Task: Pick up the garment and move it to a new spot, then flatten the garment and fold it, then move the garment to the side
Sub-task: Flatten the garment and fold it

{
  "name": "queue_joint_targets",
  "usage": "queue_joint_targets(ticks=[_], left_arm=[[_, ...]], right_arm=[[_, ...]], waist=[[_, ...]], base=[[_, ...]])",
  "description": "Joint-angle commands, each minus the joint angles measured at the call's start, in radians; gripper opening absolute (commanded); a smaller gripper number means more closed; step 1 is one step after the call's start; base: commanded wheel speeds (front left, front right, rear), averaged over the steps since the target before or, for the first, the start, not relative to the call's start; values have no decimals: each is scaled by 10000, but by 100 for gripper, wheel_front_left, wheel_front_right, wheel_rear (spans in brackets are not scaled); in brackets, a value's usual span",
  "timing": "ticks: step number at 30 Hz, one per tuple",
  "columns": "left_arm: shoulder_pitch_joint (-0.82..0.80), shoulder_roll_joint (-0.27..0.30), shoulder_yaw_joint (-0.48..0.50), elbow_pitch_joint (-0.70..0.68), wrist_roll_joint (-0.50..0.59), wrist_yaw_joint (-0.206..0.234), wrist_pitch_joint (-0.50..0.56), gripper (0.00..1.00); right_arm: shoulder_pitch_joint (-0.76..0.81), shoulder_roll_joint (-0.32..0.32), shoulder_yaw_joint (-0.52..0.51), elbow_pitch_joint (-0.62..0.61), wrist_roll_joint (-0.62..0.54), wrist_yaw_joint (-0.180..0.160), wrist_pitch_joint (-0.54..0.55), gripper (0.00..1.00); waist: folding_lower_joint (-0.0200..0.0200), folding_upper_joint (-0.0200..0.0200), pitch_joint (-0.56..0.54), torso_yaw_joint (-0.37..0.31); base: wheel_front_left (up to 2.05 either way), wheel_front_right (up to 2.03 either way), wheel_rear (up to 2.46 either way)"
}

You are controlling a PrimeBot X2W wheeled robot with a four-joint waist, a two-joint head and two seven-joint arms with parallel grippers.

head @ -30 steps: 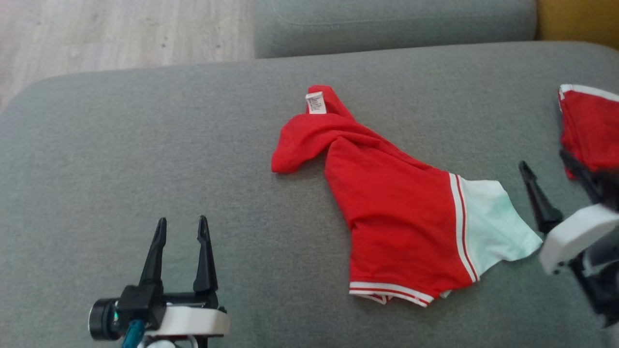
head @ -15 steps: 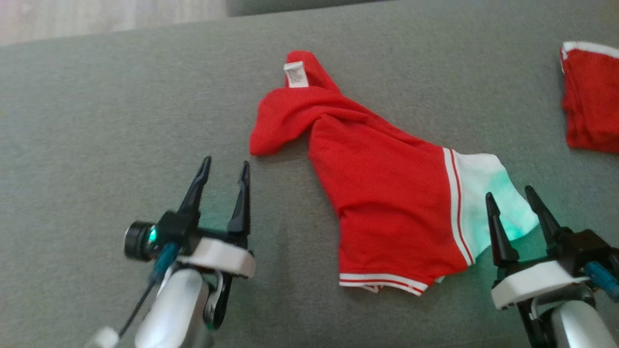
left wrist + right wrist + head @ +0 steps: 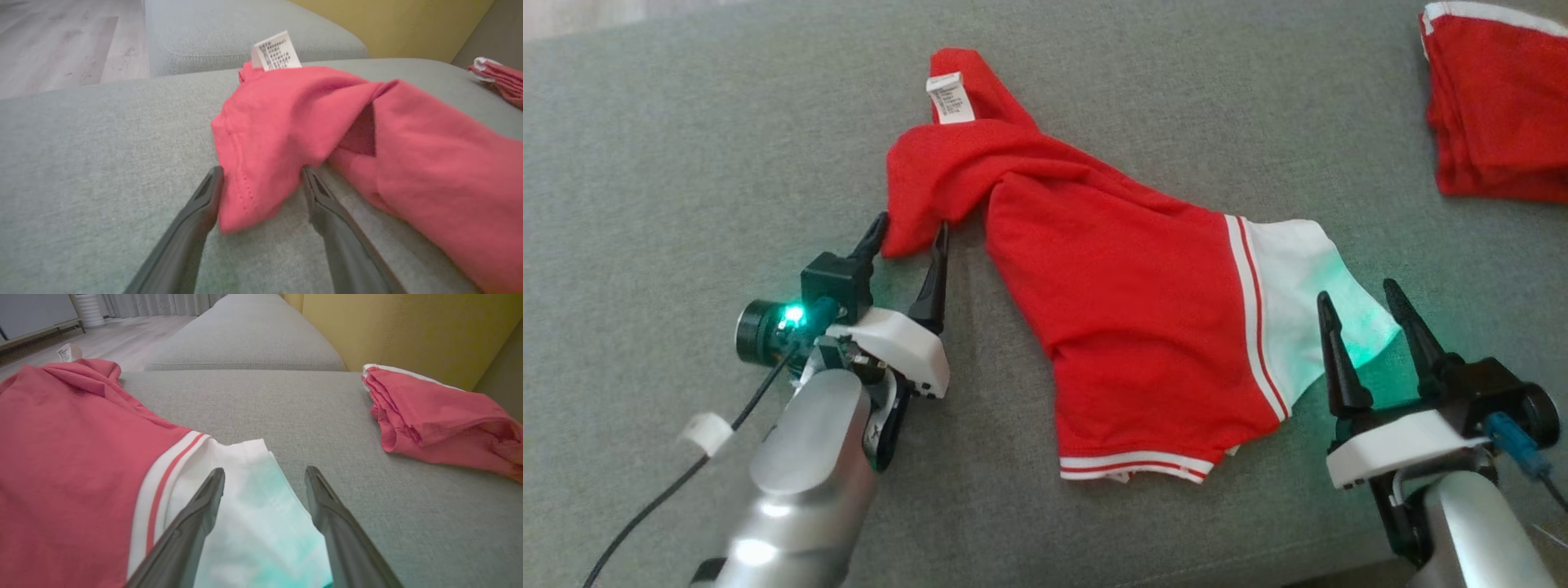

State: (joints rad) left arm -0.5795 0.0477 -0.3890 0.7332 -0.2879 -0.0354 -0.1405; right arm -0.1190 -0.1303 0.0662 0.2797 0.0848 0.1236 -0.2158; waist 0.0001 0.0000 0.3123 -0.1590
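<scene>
The garment point(image 3: 1127, 318) is red with a white end and white stripes, lying crumpled on the grey sofa cushion point(image 3: 686, 147). A white label point(image 3: 947, 98) sticks up at its far end. My left gripper point(image 3: 911, 224) is open, its two fingers either side of the garment's folded left corner point(image 3: 253, 179), not closed on it. My right gripper point(image 3: 1357, 292) is open too, low over the white end point(image 3: 253, 514), which lies between its fingers. In the left wrist view the gripper point(image 3: 262, 169) straddles the red fold; in the right wrist view the gripper point(image 3: 264, 470) points across the white cloth.
A second red garment point(image 3: 1494, 106), folded, lies at the cushion's far right point(image 3: 433, 416). Beyond it rises a yellow sofa back point(image 3: 388, 326). Another grey cushion point(image 3: 245, 343) adjoins the far edge, with wood floor point(image 3: 61, 41) to its left.
The head camera has tilted down and shifted. Both arms have reached forward: the left gripper came up to the garment's left corner, and the right gripper swung in over the white end.
</scene>
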Motion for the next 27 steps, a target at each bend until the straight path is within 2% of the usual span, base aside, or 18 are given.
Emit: queue_joint_targets(ticks=[1, 2, 4, 5, 9, 14, 21, 24, 27], left_arm=[[-365, 164, 192, -131, 95, -17, 0, 100], [-474, 163, 138, 16, 107, -91, -48, 100], [-669, 149, 49, 232, 87, -232, -260, 3], [-739, 136, 0, 313, 51, -305, -357, 0], [-779, 96, -271, 349, 33, -450, -730, 0], [247, 338, -544, -578, 302, -200, -1009, 0], [3321, 1431, -796, -3638, 764, 794, -845, 0], [4721, 1615, -773, -4933, 732, 1378, -602, 0], [5789, 1746, -945, -5554, 814, 1729, -416, 0]], right_arm=[[-257, 47, 247, -203, -17, 71, -162, 100], [-283, 58, 266, -163, -5, 71, -182, 100], [-316, 72, 269, -95, 20, 71, -221, 100], [-316, 77, 247, -63, 27, 71, -240, 100], [-180, 102, 51, 28, 9, 71, -298, 100], [145, 138, -165, 54, -77, 71, -326, 100], [865, 169, -514, -80, -171, 71, -205, 100], [1115, 151, -573, -215, -201, 71, -81, 100], [1288, 104, -640, -398, -236, 71, 63, 100]], waist=[[-1, 0, 80, -74], [-1, 0, 109, -93], [-1, 0, 130, -95], [-1, 0, 118, -71], [-1, 0, -49, 187], [-1, 0, -526, 628], [-1, 0, -1093, 1502], [-1, 0, -1237, 1793], [-1, 0, -1336, 2036]], base=[[0, 0, 0], [0, 0, 0], [0, 0, 0], [0, 0, 0], [0, 0, 0], [0, 0, 0], [0, 0, 0], [0, 0, 0], [0, 0, 0]])
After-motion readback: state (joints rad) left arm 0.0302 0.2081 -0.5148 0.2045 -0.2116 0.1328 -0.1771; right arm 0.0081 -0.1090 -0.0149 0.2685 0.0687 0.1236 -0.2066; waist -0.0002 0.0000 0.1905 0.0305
